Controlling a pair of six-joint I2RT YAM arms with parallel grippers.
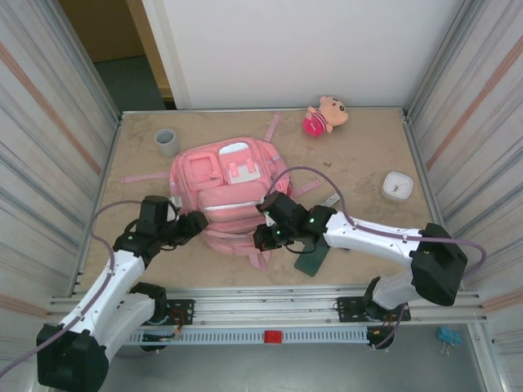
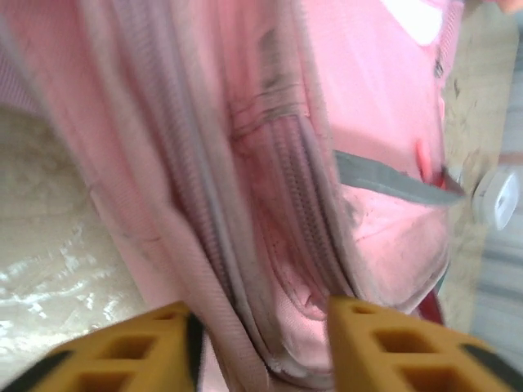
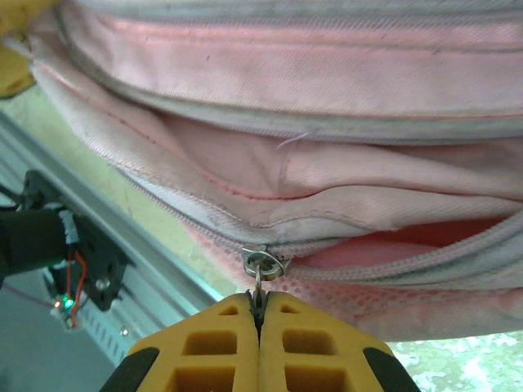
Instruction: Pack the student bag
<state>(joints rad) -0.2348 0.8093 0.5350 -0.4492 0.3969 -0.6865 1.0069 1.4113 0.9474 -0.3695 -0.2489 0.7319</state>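
The student bag [image 1: 225,184], a large pink backpack, lies flat in the middle of the table. My left gripper [image 1: 196,224] is at its near left edge. In the left wrist view this gripper [image 2: 257,327] is open, and a fold of the bag [image 2: 270,163] with its zipper band lies loosely between the yellow fingers. My right gripper [image 1: 263,237] is at the bag's near edge. It is shut [image 3: 259,306] on the metal zipper pull [image 3: 263,265] of the bag [image 3: 327,163], and the zipper to the right of the slider gapes open on a pink lining.
A grey cup [image 1: 167,141] stands at the back left, a pink plush doll [image 1: 325,114] lies at the back right, and a small white box [image 1: 398,186] sits on the right. A dark green flat object [image 1: 315,260] lies under the right arm. The metal rail [image 1: 270,306] runs along the near edge.
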